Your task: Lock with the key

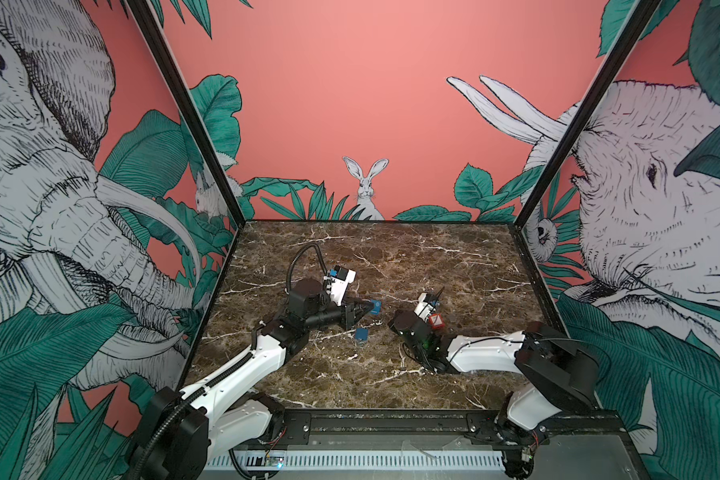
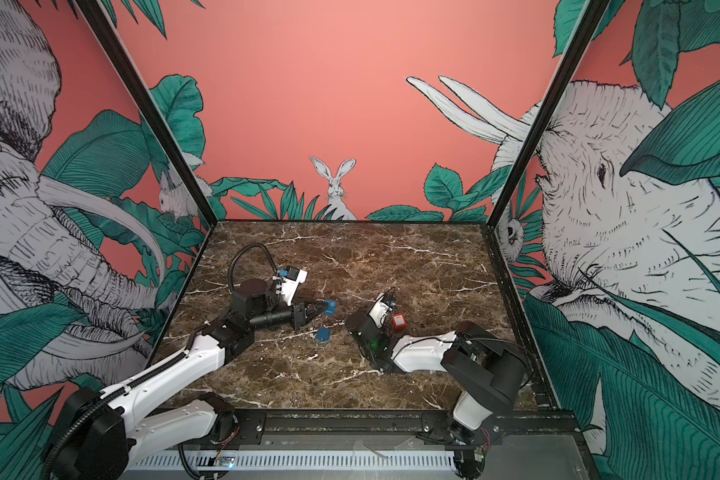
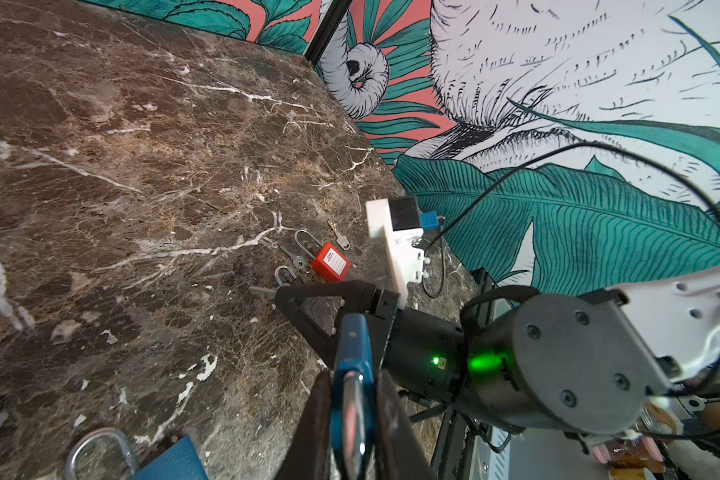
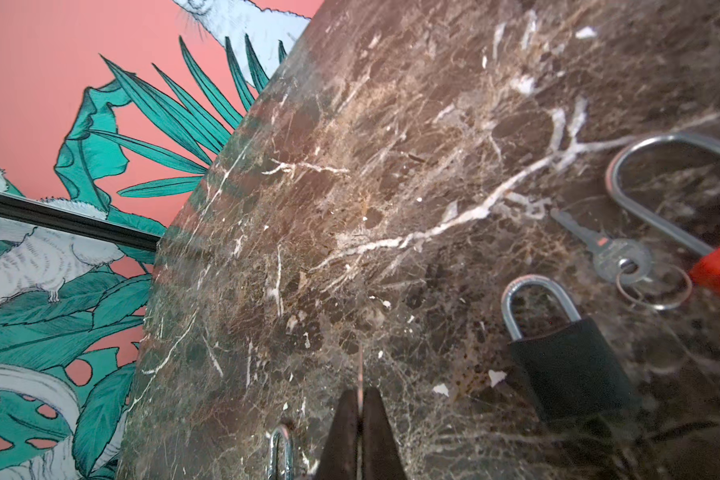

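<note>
My left claw [image 3: 353, 376] is pinched nearly shut around a blue padlock [image 3: 351, 340], near the middle of the surface [image 3: 142, 208]. My right claw [image 4: 360, 401] is fully closed on the key [image 3: 262, 291], blade poking out past the tips, apart from that lock. A second blue padlock [image 1: 361, 333], a red padlock [image 3: 330, 262] and a black padlock [image 4: 570, 374] lie on the surface

Not much you can actually read here. The red padlock [image 3: 330, 262], lying just beside the right fingers [image 3: 321, 289], has a white label [image 3: 334, 263] with ruled lines and a row of tiny print, way too small to make out. The blue padlock [image 1: 376, 307] pinched between the left fingers [image 1: 358, 308] shows a pale mark, unreadable too.
</note>
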Controlling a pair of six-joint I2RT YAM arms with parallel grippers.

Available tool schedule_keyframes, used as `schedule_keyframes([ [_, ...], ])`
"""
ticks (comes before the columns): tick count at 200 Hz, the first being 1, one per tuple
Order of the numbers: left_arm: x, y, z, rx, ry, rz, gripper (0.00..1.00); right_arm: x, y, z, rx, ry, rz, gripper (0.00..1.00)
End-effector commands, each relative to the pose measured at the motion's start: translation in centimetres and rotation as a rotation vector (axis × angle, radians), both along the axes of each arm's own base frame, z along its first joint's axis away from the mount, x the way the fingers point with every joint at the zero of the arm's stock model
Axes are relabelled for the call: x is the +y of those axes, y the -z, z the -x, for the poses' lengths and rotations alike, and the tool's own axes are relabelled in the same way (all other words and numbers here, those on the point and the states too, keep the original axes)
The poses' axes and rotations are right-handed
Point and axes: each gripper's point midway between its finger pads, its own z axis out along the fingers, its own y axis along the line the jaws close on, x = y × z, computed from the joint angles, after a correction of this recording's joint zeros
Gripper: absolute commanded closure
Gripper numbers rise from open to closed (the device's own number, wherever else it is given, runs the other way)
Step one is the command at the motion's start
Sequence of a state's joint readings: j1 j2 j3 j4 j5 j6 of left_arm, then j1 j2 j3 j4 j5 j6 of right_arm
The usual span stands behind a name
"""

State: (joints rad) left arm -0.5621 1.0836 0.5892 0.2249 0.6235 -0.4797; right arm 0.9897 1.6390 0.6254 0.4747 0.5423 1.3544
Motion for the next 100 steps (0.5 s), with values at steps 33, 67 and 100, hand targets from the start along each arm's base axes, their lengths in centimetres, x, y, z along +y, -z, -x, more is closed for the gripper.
schedule_keyframes([
  [33, -0.6, -1.0, 0.0, -0.037, 0.027, 0.047, 1.00, 0.0, 2.9, 0.0, 0.036, 0.049, -0.065, 1.00],
  [67, -0.5, -0.8, -0.1, -0.035, 0.024, 0.036, 1.00, 0.2, 3.9, 0.3, 0.058, 0.045, -0.070, 1.00],
  [100, -0.3, -0.2, -0.8, -0.021, -0.004, -0.014, 1.00, -0.1, 4.9, 0.5, 0.086, 0.061, -0.080, 0.92],
])
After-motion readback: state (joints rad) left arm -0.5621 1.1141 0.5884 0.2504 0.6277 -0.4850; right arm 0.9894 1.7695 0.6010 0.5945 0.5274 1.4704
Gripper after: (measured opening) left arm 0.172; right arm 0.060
